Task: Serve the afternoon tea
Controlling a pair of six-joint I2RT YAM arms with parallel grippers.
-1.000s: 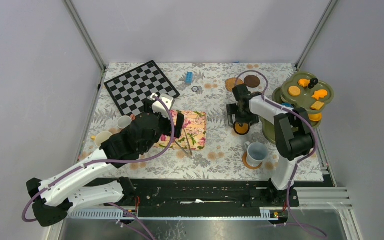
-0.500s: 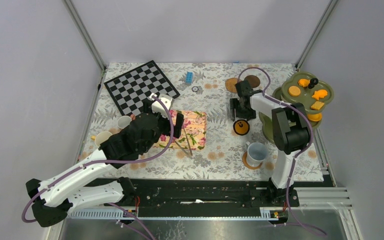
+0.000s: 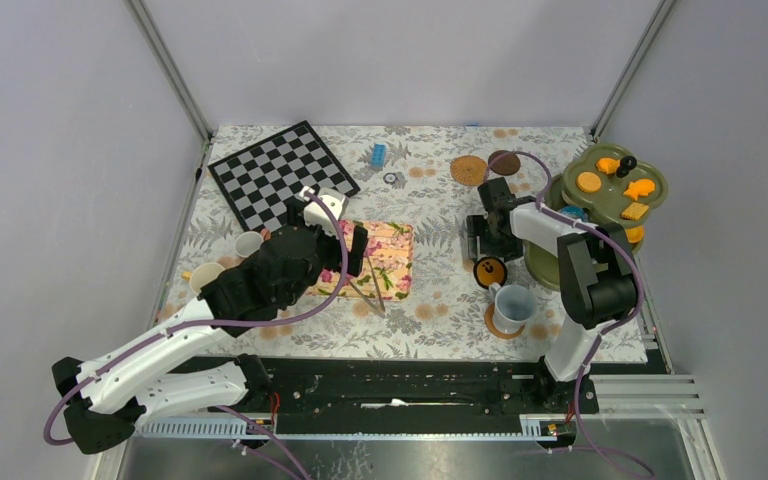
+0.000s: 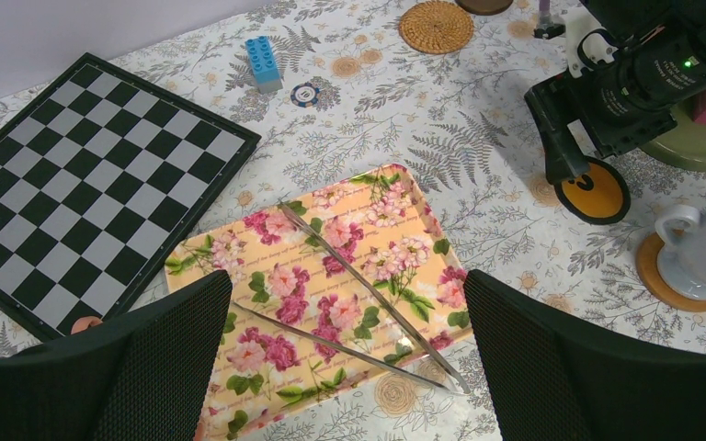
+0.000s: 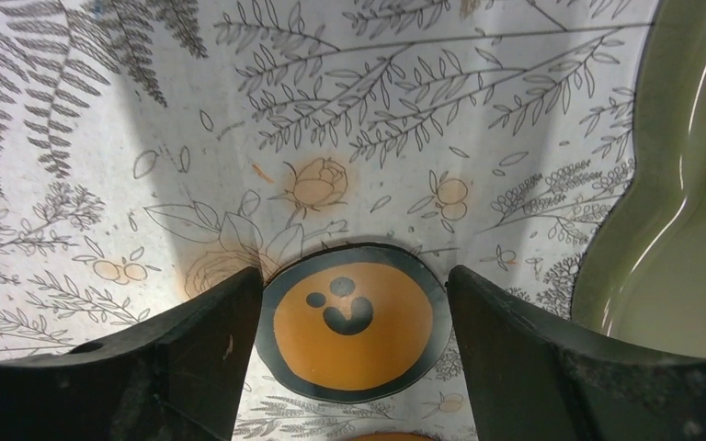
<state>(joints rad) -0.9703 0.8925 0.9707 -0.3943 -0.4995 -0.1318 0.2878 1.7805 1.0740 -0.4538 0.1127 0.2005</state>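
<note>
Floral tablecloth [image 5: 377, 92], black-rimmed orange disc [image 5: 347, 323], perhaps coaster

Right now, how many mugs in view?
3. Pale mug near the checkerboard; cream mug at the left edge; grey-blue mug on a coaster, near right. The left arm may hide more.

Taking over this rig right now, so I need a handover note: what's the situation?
Left gripper: open, empty, above the floral mat and tongs.
Right gripper: closed on the orange disc, beside the green stand.
Done: one mug sits on a coaster, front right.
To do: two mugs at the left edge, two coasters bare at the back, pastries on the green stand.
</note>
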